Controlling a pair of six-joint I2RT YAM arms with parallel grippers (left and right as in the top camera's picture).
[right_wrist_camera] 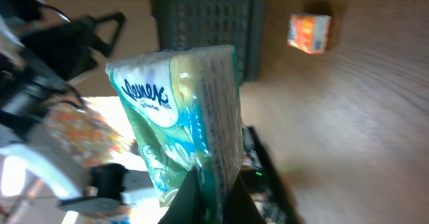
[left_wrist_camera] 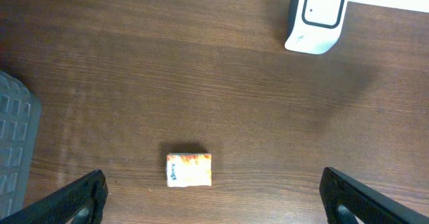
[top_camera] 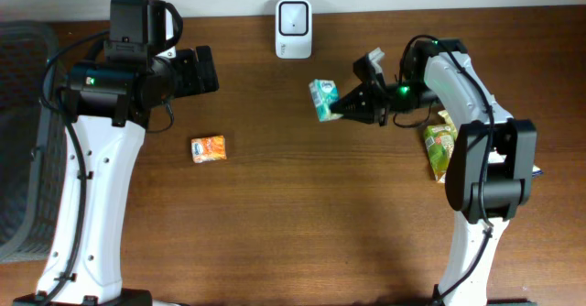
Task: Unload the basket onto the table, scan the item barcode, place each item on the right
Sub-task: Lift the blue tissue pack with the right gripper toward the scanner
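The right gripper (top_camera: 341,108) is clenched on a green tissue pack (top_camera: 323,100), pinching it by one end and holding it clear of the table (top_camera: 302,214). The left gripper (top_camera: 201,71) stands released and empty, with its fingers (left_wrist_camera: 74,198) spread wide over an orange box (left_wrist_camera: 189,169). From above, the scanner (top_camera: 293,27) sits at the far edge of the table. The pack lies near it, on the right arm's side and a little toward the near edge. The pack's long axis runs roughly from near edge to far edge, slightly tilted, so its free end already points almost toward the scanner. The right arm is the nearer of the two and the only one loaded. The coming move therefore appears to depend on carrying the pack the short way up and left, and on turning the coded face to the scanner's window. The barcode cannot be located. The right wrist view shows the brand face and a strip of fine print along one edge, the print too blurred to read. The fingertips are largely buried under the pack in that view. It cannot be told which way the scanner window faces relative to the pack. Green cartons (top_camera: 439,146) by the right arm are partly covered by it. The basket (top_camera: 18,141) is cut off at the left edge.
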